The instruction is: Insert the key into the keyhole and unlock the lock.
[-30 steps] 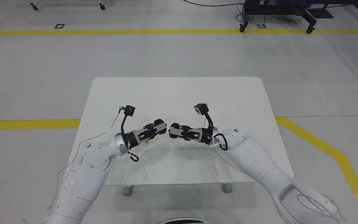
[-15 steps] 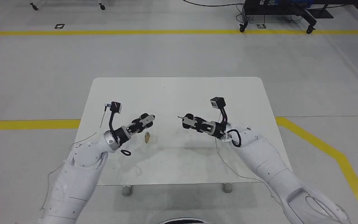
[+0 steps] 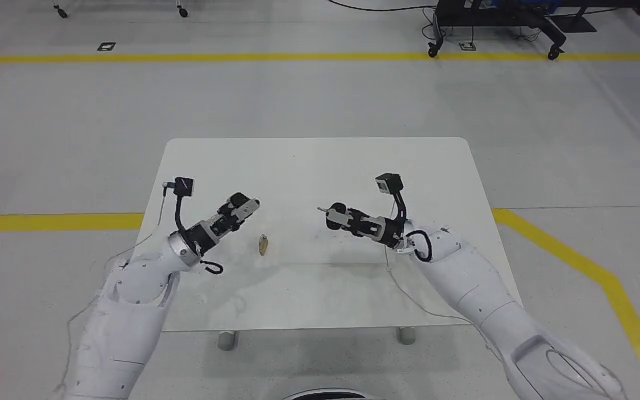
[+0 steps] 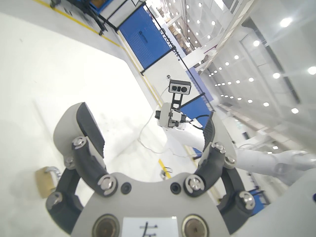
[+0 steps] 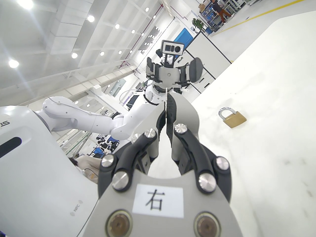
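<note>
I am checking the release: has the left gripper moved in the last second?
Yes. In the top view the left gripper drew back from the padlock toward the left edge of the table.

Both arms are held out in front of us, elbows bent, forearms angled inward so the two grippers face each other, well apart. Our left gripper (image 3: 241, 206) stands with its fingers (image 4: 90, 127) spread wide. Our right gripper (image 3: 329, 213) has its fingers (image 5: 172, 114) pressed flat together. Each wrist carries a small camera on a stalk.
</note>
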Available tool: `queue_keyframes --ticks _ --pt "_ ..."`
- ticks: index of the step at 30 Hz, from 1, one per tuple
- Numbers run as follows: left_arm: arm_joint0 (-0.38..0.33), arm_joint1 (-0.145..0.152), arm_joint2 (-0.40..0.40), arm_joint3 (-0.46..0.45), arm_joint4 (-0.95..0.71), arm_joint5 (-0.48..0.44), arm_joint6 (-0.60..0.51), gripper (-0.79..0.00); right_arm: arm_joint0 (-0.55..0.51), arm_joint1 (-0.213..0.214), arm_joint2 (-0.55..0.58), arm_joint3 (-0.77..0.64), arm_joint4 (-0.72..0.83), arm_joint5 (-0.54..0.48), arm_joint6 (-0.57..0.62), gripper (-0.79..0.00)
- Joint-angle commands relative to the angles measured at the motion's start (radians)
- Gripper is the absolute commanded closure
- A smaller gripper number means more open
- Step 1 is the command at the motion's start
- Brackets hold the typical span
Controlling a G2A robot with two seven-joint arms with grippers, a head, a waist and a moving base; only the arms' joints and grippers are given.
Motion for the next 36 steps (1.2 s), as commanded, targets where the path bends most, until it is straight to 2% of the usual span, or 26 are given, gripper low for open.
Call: queue_keyframes --ticks 1,3,5,7,10,17,23,25,27,28,29,30,31,33,35,36 --pt "0.066 0.011 -0.076 -0.065 0.236 -0.033 0.049 -0.785 0.000 0.000 0.000 0.000 0.000 0.000 0.000 0.000" --pt "0.121 0.018 -0.121 -0.139 0.467 -0.003 0.097 -0.785 0.000 0.000 0.000 0.000 0.000 0.000 0.000 0.000" --pt "0.169 0.020 -0.123 -0.209 0.699 0.050 0.147 -0.785 0.000 0.000 0.000 0.000 0.000 0.000 0.000 0.000" --pt "0.205 0.018 -0.093 -0.243 0.809 0.051 0.193 -0.785 0.000 0.000 0.000 0.000 0.000 0.000 0.000 0.000" --pt "0.215 0.018 -0.049 -0.253 0.974 0.065 0.225 -0.785 0.000 0.000 0.000 0.000 0.000 0.000 0.000 0.000" --pt "0.158 0.006 0.088 -0.197 1.145 0.156 0.218 -0.785 0.000 0.000 0.000 0.000 0.000 0.000 0.000 0.000" --pt "0.082 -0.007 0.147 -0.107 1.114 0.228 0.150 -0.763 0.000 0.000 0.000 0.000 0.000 0.000 0.000 0.000" --pt "0.053 -0.012 0.168 -0.084 1.105 0.246 0.113 -0.693 0.000 0.000 0.000 0.000 0.000 0.000 0.000 0.000" --pt "0.028 -0.015 0.185 -0.066 1.097 0.256 0.100 -0.659 0.000 0.000 0.000 0.000 0.000 0.000 0.000 0.000" --pt "0.019 -0.017 0.193 -0.060 1.100 0.258 0.099 -0.603 0.000 0.000 0.000 0.000 0.000 0.000 0.000 0.000" --pt "0.012 -0.018 0.201 -0.056 1.103 0.259 0.101 -0.502 0.000 0.000 0.000 0.000 0.000 0.000 0.000 0.000" --pt "0.007 -0.019 0.206 -0.052 1.104 0.262 0.104 -0.477 0.000 0.000 0.000 0.000 0.000 0.000 0.000 0.000" --pt "0.002 -0.020 0.212 -0.048 1.106 0.263 0.105 -0.379 0.000 0.000 0.000 0.000 0.000 0.000 0.000 0.000" --pt "-0.006 -0.022 0.224 -0.040 1.120 0.267 0.102 -0.342 0.000 0.000 0.000 0.000 0.000 0.000 0.000 0.000" --pt "-0.013 -0.023 0.237 -0.033 1.137 0.278 0.092 -0.240 0.000 0.000 0.000 0.000 0.000 0.000 0.000 0.000" --pt "-0.015 -0.024 0.239 -0.027 1.140 0.288 0.086 -0.129 0.000 0.000 0.000 0.000 0.000 0.000 0.000 0.000"
